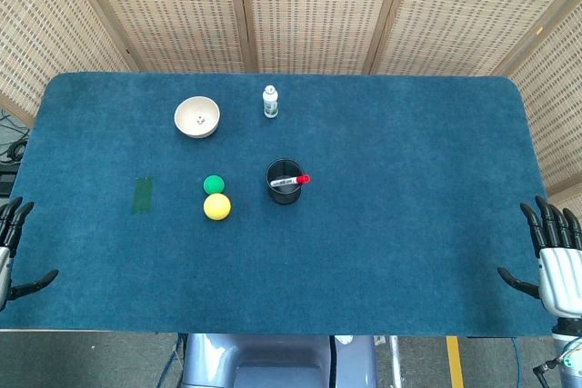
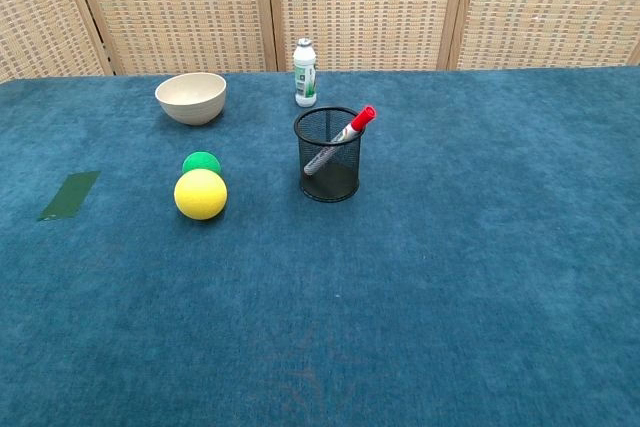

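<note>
My left hand point(image 1: 11, 247) hangs at the table's near left edge, fingers spread, holding nothing. At the near right edge my right hand point(image 1: 553, 259) is likewise spread and empty. Neither hand shows in the chest view. A black mesh cup point(image 1: 283, 181) point(image 2: 329, 155) stands mid-table with a red-capped marker point(image 1: 291, 180) point(image 2: 343, 137) leaning inside it. To its left lie a yellow ball point(image 1: 216, 206) point(image 2: 200, 194) and, just behind it, a smaller green ball point(image 1: 213, 184) point(image 2: 201, 162).
A cream bowl point(image 1: 197, 116) point(image 2: 191, 97) and a small white bottle point(image 1: 270, 102) point(image 2: 306, 72) stand toward the back. A green tape strip point(image 1: 142, 194) point(image 2: 69, 195) lies flat at the left. Blue cloth point(image 1: 409, 224) covers the table; wicker screens stand behind it.
</note>
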Action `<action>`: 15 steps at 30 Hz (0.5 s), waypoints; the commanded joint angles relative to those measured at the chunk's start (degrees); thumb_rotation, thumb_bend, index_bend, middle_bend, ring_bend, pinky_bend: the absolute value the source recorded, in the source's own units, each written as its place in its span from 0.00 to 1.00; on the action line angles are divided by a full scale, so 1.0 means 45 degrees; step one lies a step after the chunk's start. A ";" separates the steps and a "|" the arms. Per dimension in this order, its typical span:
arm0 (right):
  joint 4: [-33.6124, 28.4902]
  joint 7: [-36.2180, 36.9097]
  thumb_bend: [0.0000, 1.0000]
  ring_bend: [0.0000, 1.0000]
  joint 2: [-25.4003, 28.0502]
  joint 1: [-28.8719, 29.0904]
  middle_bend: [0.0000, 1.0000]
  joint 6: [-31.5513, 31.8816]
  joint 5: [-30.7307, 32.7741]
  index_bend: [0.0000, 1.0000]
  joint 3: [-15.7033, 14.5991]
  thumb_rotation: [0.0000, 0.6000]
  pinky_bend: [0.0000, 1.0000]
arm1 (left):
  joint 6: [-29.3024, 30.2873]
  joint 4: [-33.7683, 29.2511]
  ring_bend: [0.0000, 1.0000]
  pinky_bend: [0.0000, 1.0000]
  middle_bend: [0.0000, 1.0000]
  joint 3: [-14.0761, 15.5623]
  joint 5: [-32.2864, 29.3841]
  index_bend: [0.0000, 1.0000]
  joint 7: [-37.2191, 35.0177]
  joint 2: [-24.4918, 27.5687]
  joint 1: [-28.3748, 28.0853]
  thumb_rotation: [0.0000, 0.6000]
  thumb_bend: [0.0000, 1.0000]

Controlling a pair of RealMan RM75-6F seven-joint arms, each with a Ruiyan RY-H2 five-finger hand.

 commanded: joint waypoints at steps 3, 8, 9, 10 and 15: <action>-0.0005 0.0036 0.00 0.00 0.0010 0.0000 0.00 -0.0039 0.0035 0.00 0.0005 1.00 0.00 | -0.0174 0.0020 0.00 0.00 0.00 0.0014 -0.0059 0.00 -0.0042 0.0007 -0.0052 1.00 0.00; -0.0094 0.0085 0.00 0.00 0.0058 0.0001 0.00 -0.0107 0.0086 0.00 0.0008 1.00 0.00 | -0.0822 0.0277 0.00 0.00 0.00 -0.0073 -0.0181 0.00 -0.0338 -0.0143 -0.0421 1.00 0.00; -0.0112 0.0111 0.00 0.00 0.0077 -0.0001 0.00 -0.0120 0.0103 0.00 0.0013 1.00 0.00 | -0.1093 0.0395 0.00 0.00 0.00 -0.0107 -0.0235 0.00 -0.0423 -0.0193 -0.0578 1.00 0.00; -0.0122 0.0132 0.00 0.00 0.0090 0.0001 0.00 -0.0135 0.0121 0.00 0.0018 1.00 0.00 | -0.1310 0.0495 0.00 0.00 0.00 -0.0144 -0.0290 0.00 -0.0503 -0.0235 -0.0708 1.00 0.00; -0.0070 0.0265 0.00 0.00 0.0107 0.0055 0.00 -0.0346 0.0311 0.00 0.0066 1.00 0.00 | -0.3641 0.1463 0.00 0.00 0.00 -0.0699 -0.1220 0.00 -0.1103 -0.0949 -0.2135 1.00 0.00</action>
